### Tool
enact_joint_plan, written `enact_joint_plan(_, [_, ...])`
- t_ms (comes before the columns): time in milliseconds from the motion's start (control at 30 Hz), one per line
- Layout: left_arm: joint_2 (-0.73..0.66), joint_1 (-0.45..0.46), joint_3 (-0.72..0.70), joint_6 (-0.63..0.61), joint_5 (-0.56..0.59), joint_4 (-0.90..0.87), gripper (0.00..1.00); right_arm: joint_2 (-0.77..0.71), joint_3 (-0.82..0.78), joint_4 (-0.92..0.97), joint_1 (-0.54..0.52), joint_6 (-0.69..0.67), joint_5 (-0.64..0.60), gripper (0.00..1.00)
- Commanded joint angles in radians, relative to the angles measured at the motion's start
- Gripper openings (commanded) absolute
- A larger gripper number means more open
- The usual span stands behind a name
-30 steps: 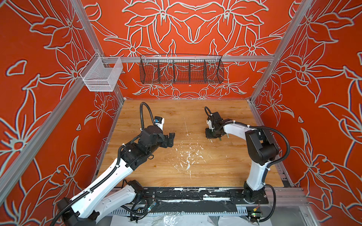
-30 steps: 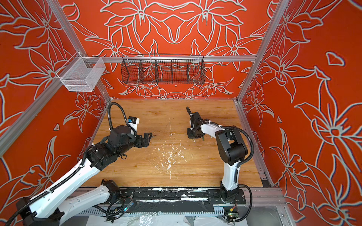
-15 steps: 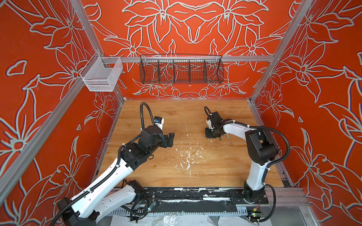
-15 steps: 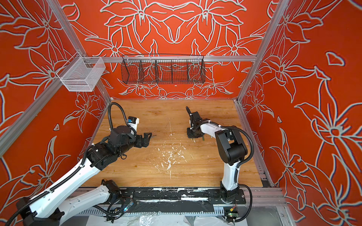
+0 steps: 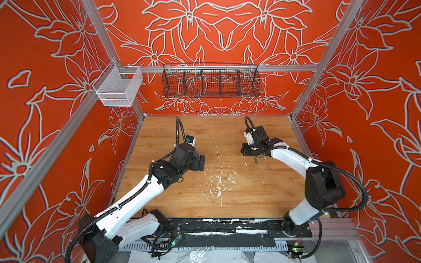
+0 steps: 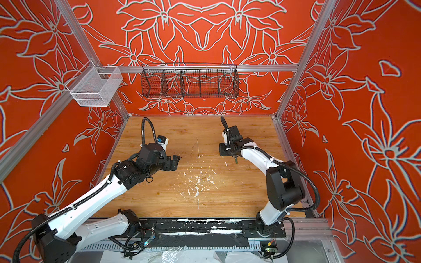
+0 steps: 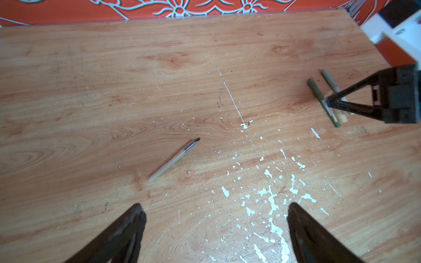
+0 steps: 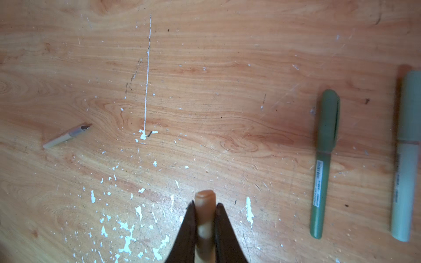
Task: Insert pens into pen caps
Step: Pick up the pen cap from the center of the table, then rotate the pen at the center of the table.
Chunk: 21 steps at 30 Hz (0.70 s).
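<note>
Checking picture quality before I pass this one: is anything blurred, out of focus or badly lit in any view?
Right wrist view: the tan cap in the right end effector is soft, and the mint pen blurs at the frame edge. Left wrist view: the left end effector is out of focus, while the tan pen is sharp. Both top views: evenly lit and sharp.

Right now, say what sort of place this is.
Likely a robot test cell: left arm and right arm on a rail, wooden tabletop boxed in by flower-printed walls, black wire basket behind.
</note>
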<state>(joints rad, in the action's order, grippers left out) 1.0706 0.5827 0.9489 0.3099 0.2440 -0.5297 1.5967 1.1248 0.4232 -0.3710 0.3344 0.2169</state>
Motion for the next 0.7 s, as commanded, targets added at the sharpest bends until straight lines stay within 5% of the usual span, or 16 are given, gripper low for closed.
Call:
enact_joint_plan(0, [0.095,-0.044,0.038,0.043,-0.005,-0.069,0.97,-0.065,-0.037,0.024,-0.002,0.020,-0.005,0.00])
enact_joint_plan(200, [0.262,-0.107,0.112,0.008,-0.062,-0.101,0.97,-0.195,-0.079,0.046,0.000,0.038,0.051,0.00])
enact_joint_plan(367, [0.326,-0.245,0.108,-0.008,-0.262,-0.044,0.97,-0.272,-0.115,0.066,0.000,0.046,0.050,0.00])
enact_joint_plan(667, [0.474,-0.299,0.140,-0.107,-0.303,-0.025,0.97,-0.311,-0.184,0.029,0.000,0.057,0.099,0.00])
